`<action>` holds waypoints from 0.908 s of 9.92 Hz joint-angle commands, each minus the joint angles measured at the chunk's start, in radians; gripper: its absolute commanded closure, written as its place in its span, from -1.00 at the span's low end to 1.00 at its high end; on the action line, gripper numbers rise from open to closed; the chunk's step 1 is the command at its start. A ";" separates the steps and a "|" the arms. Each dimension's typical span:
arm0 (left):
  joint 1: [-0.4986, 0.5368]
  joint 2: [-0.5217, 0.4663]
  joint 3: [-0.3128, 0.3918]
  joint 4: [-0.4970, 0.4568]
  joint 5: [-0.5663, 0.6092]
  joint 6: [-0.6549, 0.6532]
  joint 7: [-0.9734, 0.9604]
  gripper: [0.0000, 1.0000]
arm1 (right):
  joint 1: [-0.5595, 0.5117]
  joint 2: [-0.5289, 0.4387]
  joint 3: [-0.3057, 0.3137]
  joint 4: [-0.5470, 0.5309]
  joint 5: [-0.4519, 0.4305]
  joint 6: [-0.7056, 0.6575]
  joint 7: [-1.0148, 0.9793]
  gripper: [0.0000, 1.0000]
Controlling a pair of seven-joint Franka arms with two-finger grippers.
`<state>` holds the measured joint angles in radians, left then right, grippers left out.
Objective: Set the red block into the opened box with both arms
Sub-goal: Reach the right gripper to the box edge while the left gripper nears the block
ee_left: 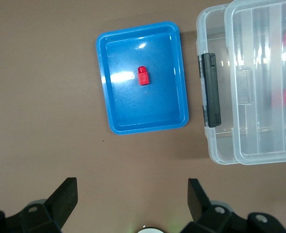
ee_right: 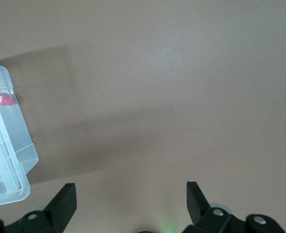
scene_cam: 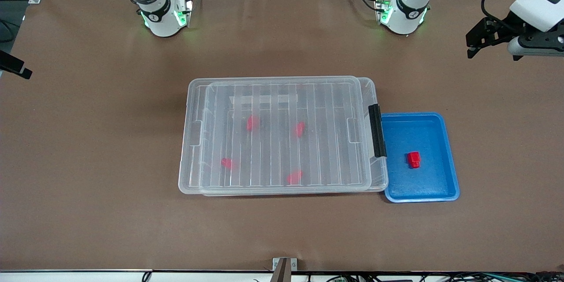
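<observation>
Near the table's middle, the front view shows the box [scene_cam: 282, 136], lid on, beside a blue tray [scene_cam: 445, 185] holding the red block [scene_cam: 413, 159]. Left gripper [ee_left: 129, 198] hangs open above bare table beside the tray. Right gripper [ee_right: 128, 196] gapes above bare table by the box's corner.

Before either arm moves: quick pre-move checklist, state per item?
1. Box opened: not ok, the ribbed lid lies over it, shifted toward the right arm's end.
2. Red block reachable: ok, alone in the blue tray, uncovered.
3. Left gripper ready: ok, open, empty, over bare table beside the tray.
4. Right gripper ready: ok, open, empty, over bare table beside the box's corner.
5. Black latch bar released: cannot tell.
</observation>
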<state>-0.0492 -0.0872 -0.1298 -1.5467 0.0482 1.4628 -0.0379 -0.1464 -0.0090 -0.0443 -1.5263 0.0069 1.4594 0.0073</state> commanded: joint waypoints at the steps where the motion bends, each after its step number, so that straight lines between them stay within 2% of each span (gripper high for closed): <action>1: 0.012 0.020 -0.004 0.000 -0.037 -0.027 -0.004 -1.00 | -0.018 -0.011 0.015 -0.009 -0.007 0.006 -0.006 -1.00; 4: 0.014 0.040 -0.001 0.020 -0.024 -0.027 0.006 -1.00 | -0.009 -0.008 0.024 0.011 -0.007 0.006 -0.006 -1.00; 5: 0.014 0.049 -0.001 0.023 -0.027 -0.027 0.003 -1.00 | -0.004 0.004 0.074 0.014 -0.004 0.009 0.005 -1.00; 7: 0.008 0.085 -0.002 0.011 -0.022 -0.006 -0.013 -1.00 | 0.011 0.101 0.220 0.014 -0.019 0.066 0.096 -1.00; 8: 0.012 0.105 -0.002 -0.027 -0.021 0.048 -0.013 -1.00 | 0.022 0.151 0.277 -0.003 -0.018 0.143 0.199 -1.00; 9: 0.014 0.107 -0.002 -0.114 -0.019 0.139 -0.014 -1.00 | 0.046 0.225 0.312 -0.003 -0.022 0.220 0.276 -1.00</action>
<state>-0.0398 -0.0071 -0.1276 -1.5637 0.0287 1.5174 -0.0414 -0.1133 0.1238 0.2239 -1.5422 0.0063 1.6153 0.1969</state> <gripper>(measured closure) 0.000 0.000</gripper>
